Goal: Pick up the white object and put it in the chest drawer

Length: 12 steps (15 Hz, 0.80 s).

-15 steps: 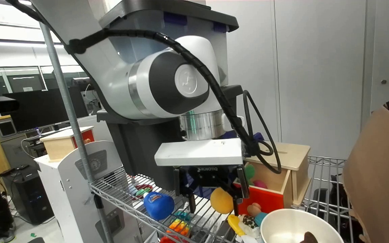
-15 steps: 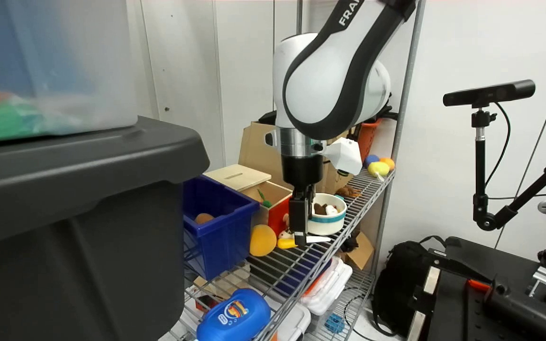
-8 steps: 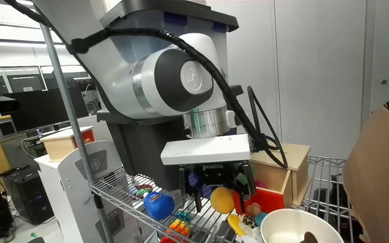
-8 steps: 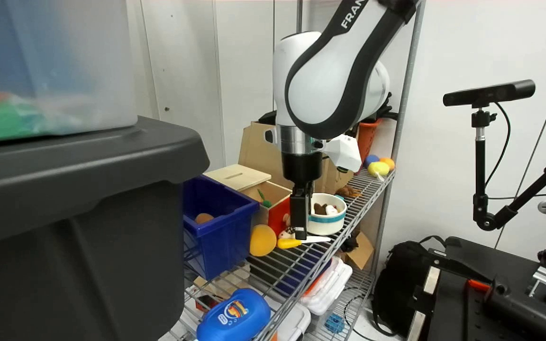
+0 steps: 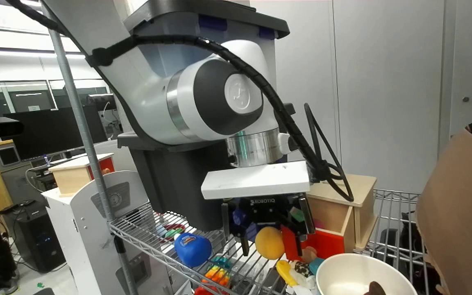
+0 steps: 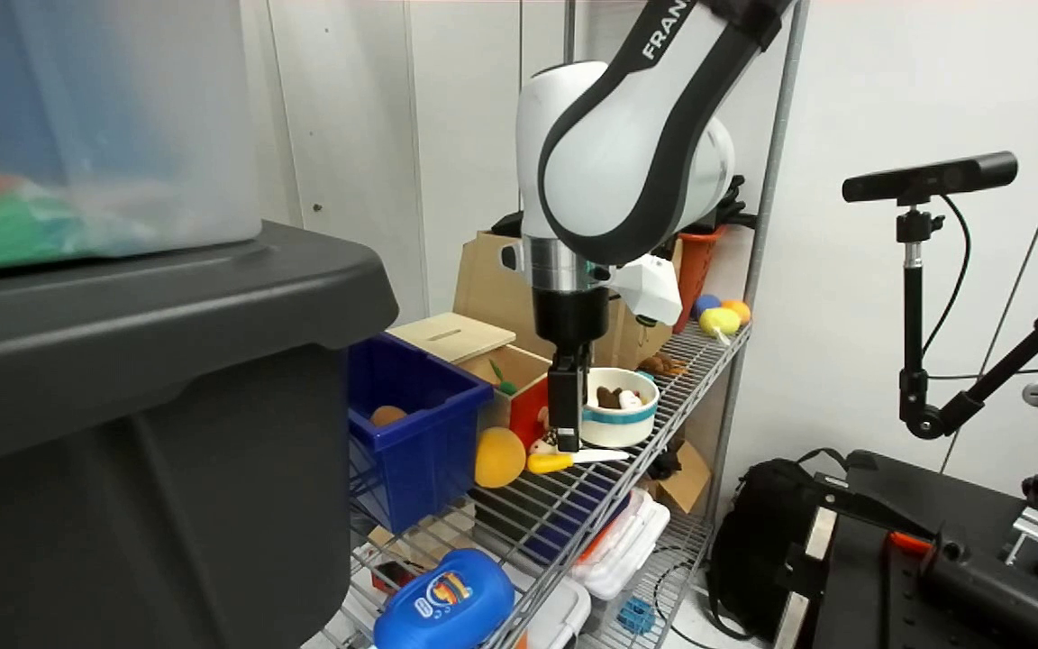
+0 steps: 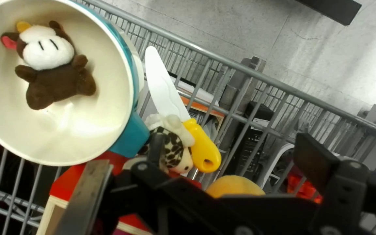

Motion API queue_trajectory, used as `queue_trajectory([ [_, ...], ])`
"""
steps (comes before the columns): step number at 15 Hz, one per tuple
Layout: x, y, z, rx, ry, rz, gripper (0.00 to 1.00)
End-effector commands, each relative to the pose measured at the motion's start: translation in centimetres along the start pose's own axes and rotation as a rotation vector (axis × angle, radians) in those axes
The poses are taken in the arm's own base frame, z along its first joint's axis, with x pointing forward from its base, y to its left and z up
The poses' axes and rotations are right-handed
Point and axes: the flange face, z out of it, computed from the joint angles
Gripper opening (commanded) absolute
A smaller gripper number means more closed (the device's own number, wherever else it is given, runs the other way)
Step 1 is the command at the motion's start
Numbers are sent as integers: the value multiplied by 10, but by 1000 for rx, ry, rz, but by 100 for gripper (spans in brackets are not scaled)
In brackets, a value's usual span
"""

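White items on the wire shelf are a toy knife with a white blade (image 7: 165, 85) and yellow handle, and a pale plush with a black-spotted patch (image 7: 171, 148) beside the handle. The knife also shows in an exterior view (image 6: 600, 456). Which one is the white object I cannot tell. The chest drawer (image 5: 363, 190) is a pale wooden box; its red-fronted drawer (image 5: 328, 243) stands pulled out with green and pink things inside. My gripper (image 5: 272, 248) is open and empty, above the shelf in front of the drawer. In the wrist view my fingers (image 7: 313, 163) are wide apart.
A cream bowl (image 5: 334, 266) with a brown-and-white plush cow (image 7: 57, 81) stands beside the knife. An orange ball (image 6: 499, 458) lies by the blue bin (image 6: 429, 460). A blue bottle (image 5: 193, 250) lies on the shelf. A large dark tote (image 5: 174, 192) stands behind the arm.
In an exterior view my open gripper has moved right and slightly up, across the red drawer front. In the opposite-facing view it has risen a little. The objects have not moved.
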Motion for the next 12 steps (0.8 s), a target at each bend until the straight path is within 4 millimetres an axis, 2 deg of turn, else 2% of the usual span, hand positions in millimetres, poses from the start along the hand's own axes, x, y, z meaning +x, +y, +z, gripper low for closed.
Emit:
queue_trajectory([
  [1, 10, 11, -5, -6, 32, -12, 100],
  [5, 18, 13, -15, -12, 51, -5, 100],
  [12, 22, 10, -16, -5, 61, -15, 100],
])
